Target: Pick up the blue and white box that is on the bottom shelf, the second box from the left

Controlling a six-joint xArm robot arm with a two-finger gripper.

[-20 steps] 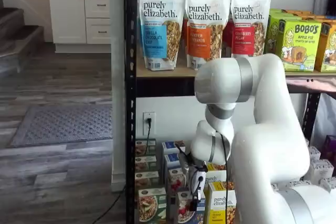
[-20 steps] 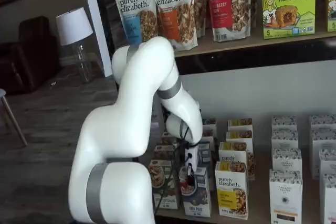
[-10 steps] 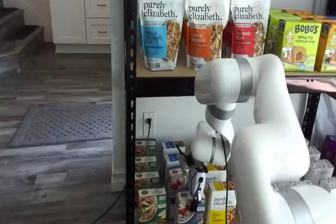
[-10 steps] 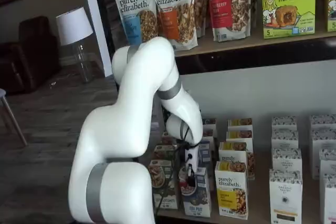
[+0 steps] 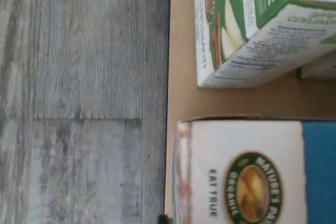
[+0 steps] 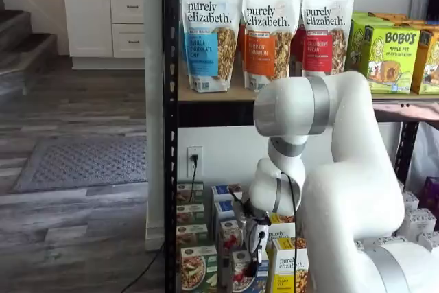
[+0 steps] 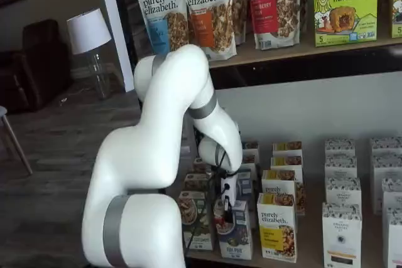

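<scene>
The blue and white box (image 6: 240, 274) (image 7: 237, 236) stands upright at the front of the bottom shelf (image 7: 311, 260), between a green-and-white box and a yellow-and-white one. My gripper (image 6: 255, 260) (image 7: 227, 213) hangs right at its top, with the black fingers seen side-on against the box's upper part. No gap shows, and I cannot tell whether they are closed on it. The wrist view looks straight down on the box's white and blue top (image 5: 252, 174), close below, at the edge of the tan shelf board (image 5: 181, 77).
The green-and-white box (image 6: 195, 269) (image 5: 247, 24) stands just left, the yellow-and-white box (image 7: 276, 227) just right, with more boxes behind. White boxes (image 7: 342, 230) fill the right side. A black post (image 6: 170, 135) bounds the rack's left. Granola bags (image 6: 209, 32) stand on the upper board. Grey plank floor (image 5: 79, 103) lies before the shelf.
The black fingertips sit slightly higher against the box top in one shelf view. The arm and the box have barely moved.
</scene>
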